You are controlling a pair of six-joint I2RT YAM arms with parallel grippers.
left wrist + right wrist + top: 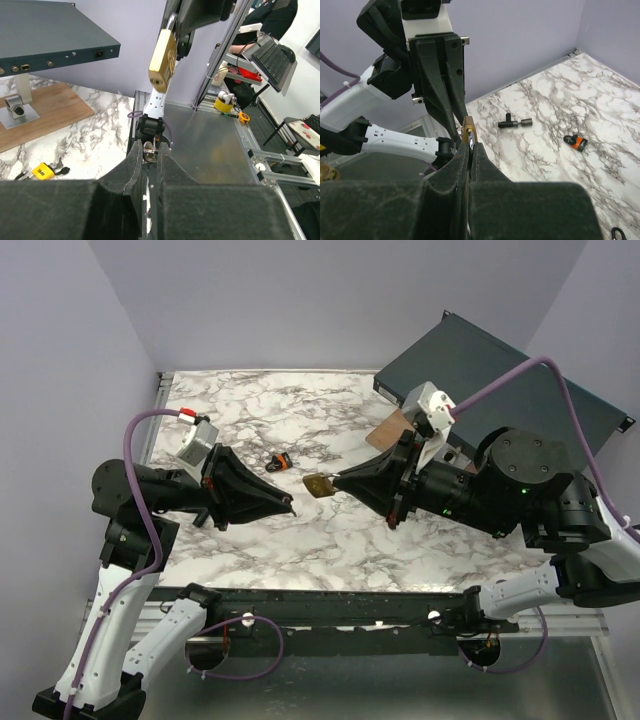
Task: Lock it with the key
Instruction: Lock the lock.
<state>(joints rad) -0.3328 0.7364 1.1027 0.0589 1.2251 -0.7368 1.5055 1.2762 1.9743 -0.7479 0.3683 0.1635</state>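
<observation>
The right gripper (338,481) has its fingers pressed tight on a brass padlock (319,485), holding it in the air with the marble table (400,540) below it. Just left of the padlock and slightly lower, the left gripper (287,506) pinches a small metal key (149,152), which does not touch the padlock. Beyond the padlock, an orange lock (282,462) lies on the table.

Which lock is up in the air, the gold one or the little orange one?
The gold padlock: the right pincer holds it above the marble table, while the little orange lock lies on it.
</observation>
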